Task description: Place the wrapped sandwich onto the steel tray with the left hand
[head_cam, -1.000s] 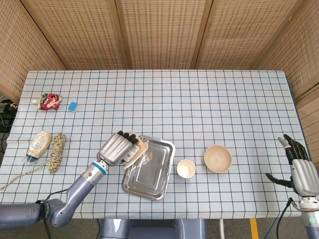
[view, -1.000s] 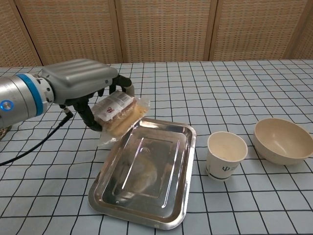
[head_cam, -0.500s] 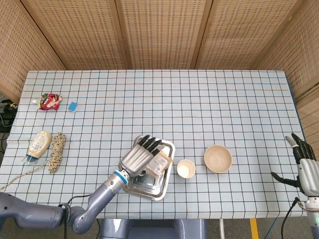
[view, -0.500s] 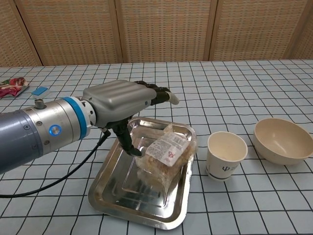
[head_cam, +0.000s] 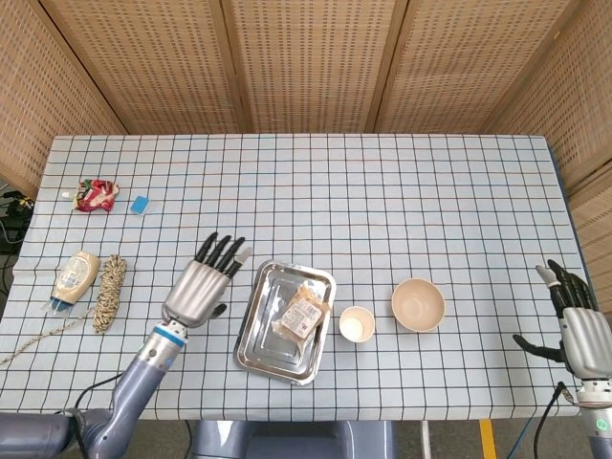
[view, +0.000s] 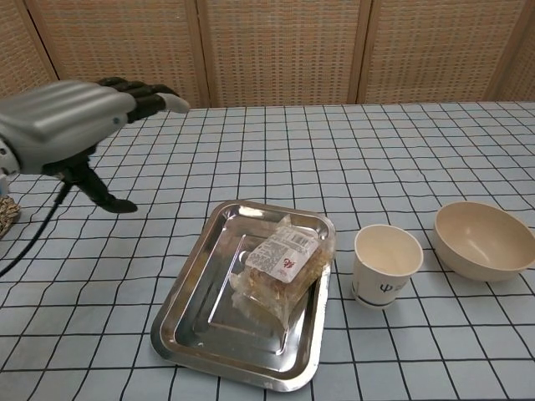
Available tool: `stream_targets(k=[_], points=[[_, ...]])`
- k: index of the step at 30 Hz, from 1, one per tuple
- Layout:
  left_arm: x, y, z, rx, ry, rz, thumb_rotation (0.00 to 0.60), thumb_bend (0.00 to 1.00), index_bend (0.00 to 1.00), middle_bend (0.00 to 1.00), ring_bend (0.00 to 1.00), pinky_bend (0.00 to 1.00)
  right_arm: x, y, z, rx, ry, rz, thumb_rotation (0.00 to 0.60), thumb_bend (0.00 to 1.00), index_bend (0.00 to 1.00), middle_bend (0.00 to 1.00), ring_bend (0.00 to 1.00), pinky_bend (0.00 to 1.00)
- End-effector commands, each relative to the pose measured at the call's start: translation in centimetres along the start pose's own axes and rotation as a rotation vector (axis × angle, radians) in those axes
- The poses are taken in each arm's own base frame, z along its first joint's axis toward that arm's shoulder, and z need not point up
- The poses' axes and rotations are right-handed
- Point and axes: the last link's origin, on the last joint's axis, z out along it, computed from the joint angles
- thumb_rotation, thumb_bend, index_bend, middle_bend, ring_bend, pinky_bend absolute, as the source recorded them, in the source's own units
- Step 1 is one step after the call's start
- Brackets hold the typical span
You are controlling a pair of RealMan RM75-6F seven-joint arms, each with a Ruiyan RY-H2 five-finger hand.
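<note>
The wrapped sandwich [head_cam: 300, 314] [view: 282, 261] lies inside the steel tray [head_cam: 258, 335] [view: 201, 322], toward its right side, near the front middle of the table. My left hand [head_cam: 200, 285] [view: 63, 125] hovers to the left of the tray, fingers spread apart and holding nothing. It does not touch the tray or the sandwich. My right hand [head_cam: 578, 327] stays at the table's right front corner, fingers apart and empty.
A paper cup [head_cam: 357, 323] [view: 386, 265] stands just right of the tray, with a beige bowl [head_cam: 418, 304] [view: 481, 240] beyond it. At the left edge lie a mayonnaise bottle [head_cam: 75, 276], a rope bundle [head_cam: 110, 291], a snack packet [head_cam: 96, 195] and a small blue item [head_cam: 141, 205].
My left hand carried the sandwich over the tray, let it go there, and drew back to the left with open fingers. The sandwich now rests in the tray.
</note>
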Motion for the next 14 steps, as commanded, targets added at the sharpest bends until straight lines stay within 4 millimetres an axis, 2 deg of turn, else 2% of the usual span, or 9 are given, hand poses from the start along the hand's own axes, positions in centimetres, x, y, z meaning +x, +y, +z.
stream_targets(k=[1,3,6,11,14], points=[[-1.0,-4.8,-4.9,0.158,0.036,0.055,0.6,0.03,0.0,0.0,0.0,0.0,-0.3,-0.2,0.0,0.007,-0.006,-0.008,0.6,0.05,0.03,0.0,0.0,0.0],[-1.4,-6.0,-6.5,0.198,0.038,0.069,0.6,0.03,0.0,0.0,0.0,0.0,-0.4,-0.4,-0.1,0.012,-0.009,-0.015,0.6,0.05,0.03,0.0,0.0,0.0],[-2.1,-8.8,-10.8,0.305,0.031,0.047,0.6,0.03,0.0,0.0,0.0,0.0,-0.9,-1.0,-0.2,0.028,-0.02,-0.028,0.6,0.05,0.03,0.0,0.0,0.0],[-2.5,-11.1,-14.4,0.396,0.043,-0.014,0.6,0.03,0.0,0.0,0.0,0.0,-1.3,-1.4,-0.4,0.045,-0.032,-0.048,0.6,0.06,0.03,0.0,0.0,0.0],[-2.5,-11.8,-15.5,0.415,0.038,-0.021,0.6,0.03,0.0,0.0,0.0,0.0,-1.5,-1.5,-0.5,0.049,-0.039,-0.053,0.6,0.05,0.03,0.0,0.0,0.0]])
